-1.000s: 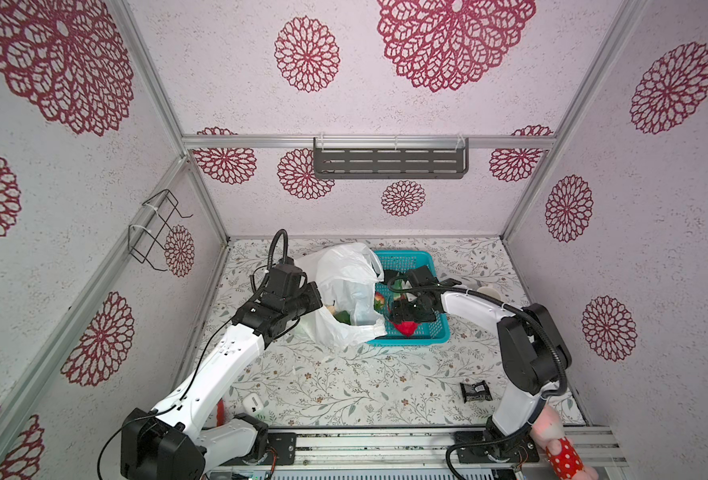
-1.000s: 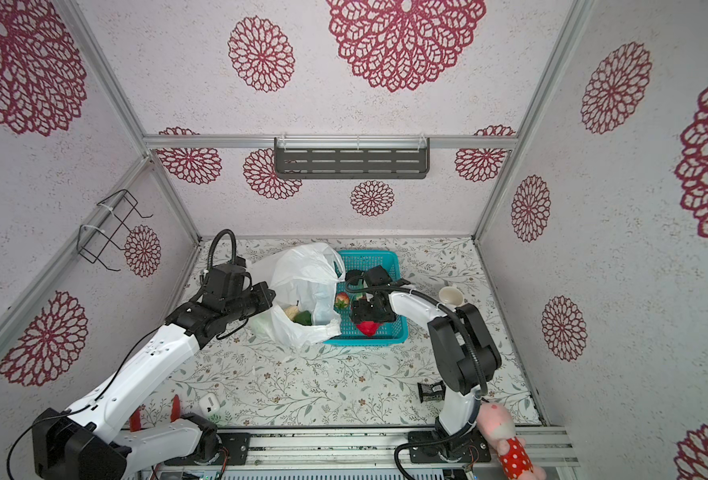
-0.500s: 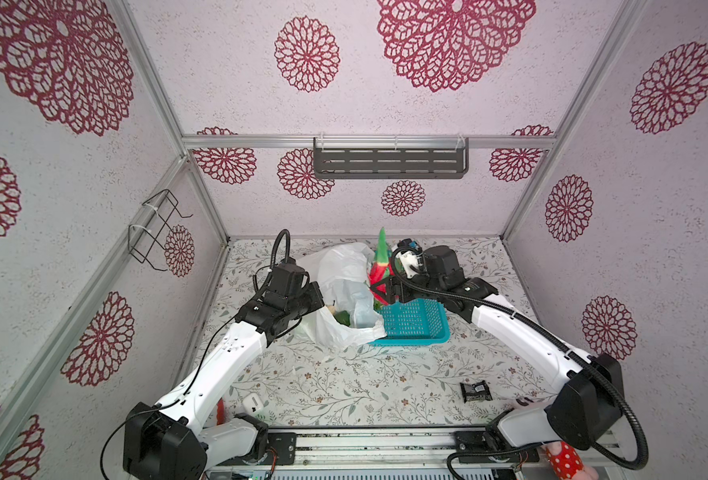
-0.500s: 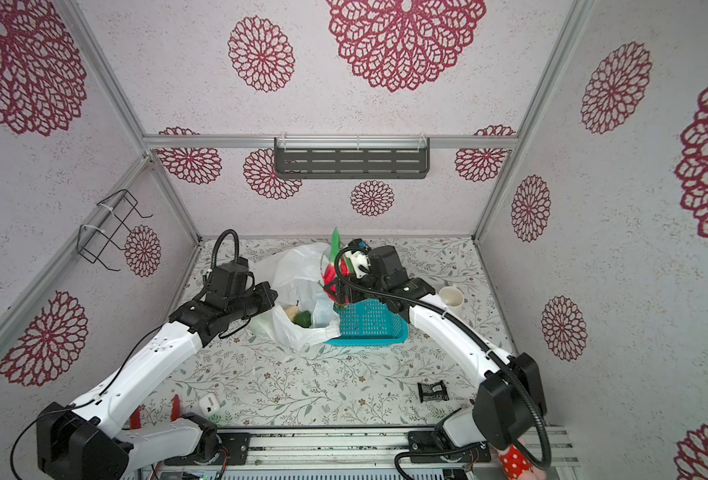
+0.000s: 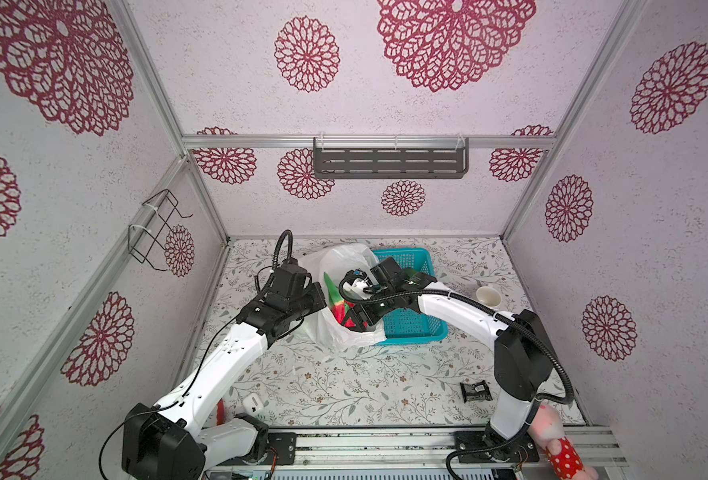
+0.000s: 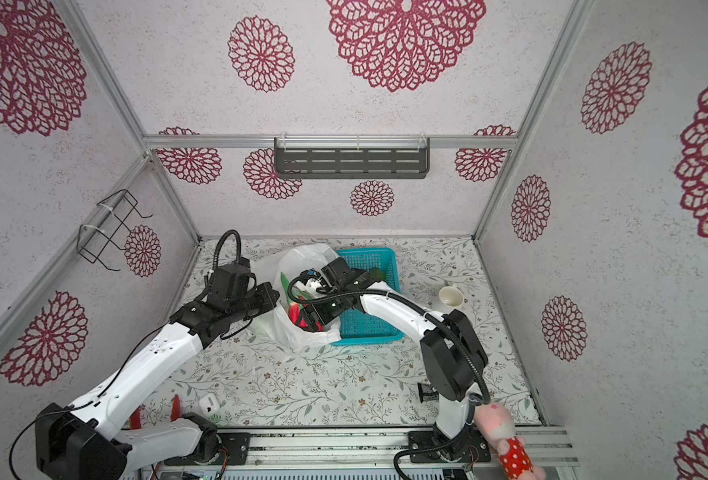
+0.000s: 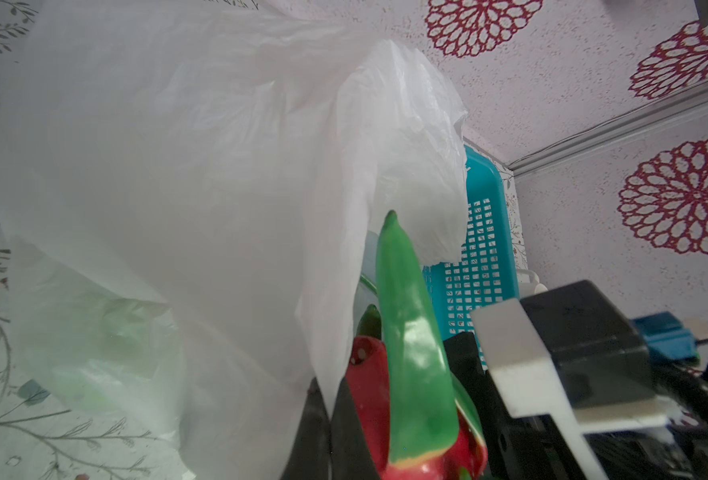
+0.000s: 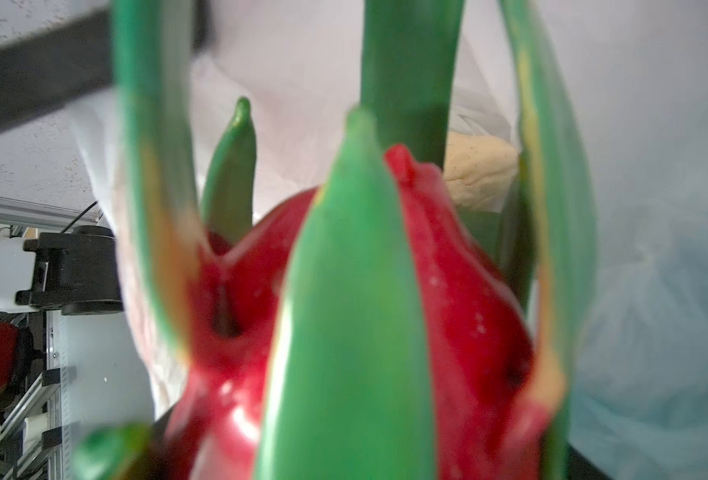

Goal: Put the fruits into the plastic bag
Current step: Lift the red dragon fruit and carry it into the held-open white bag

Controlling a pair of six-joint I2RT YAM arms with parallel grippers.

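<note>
step: bagging the dragon fruit [image 5: 341,308], release likely pending
right hand [image 5: 351,320]: gripping dragon fruit wide, sitting inside the bag [image 5: 339,259] mouth
left hand [image 5: 321,297]: pinching bag rim shut, holding mouth open
next: opening right jaws, exiting without snagging film

- A robot test cell in a lab: aluminium frame posts [image 5: 163,104] carry panel walls [image 5: 219,83] papered with red rosettes [image 5: 307,54], boxing in both grippers.
- The left arm [image 5: 227,361] and right arm [image 5: 460,311] are bolted to a metal rail [image 5: 385,446], well behind the left gripper [image 5: 323,297] and right gripper [image 5: 352,320], with cables [image 5: 276,253] exposed.
- A floral-print table [image 5: 344,386] lies beneath the grippers.
- A grey slotted shelf [image 5: 389,163] hangs beyond them, and a wire rack [image 5: 152,232] outside the left gripper.
</note>
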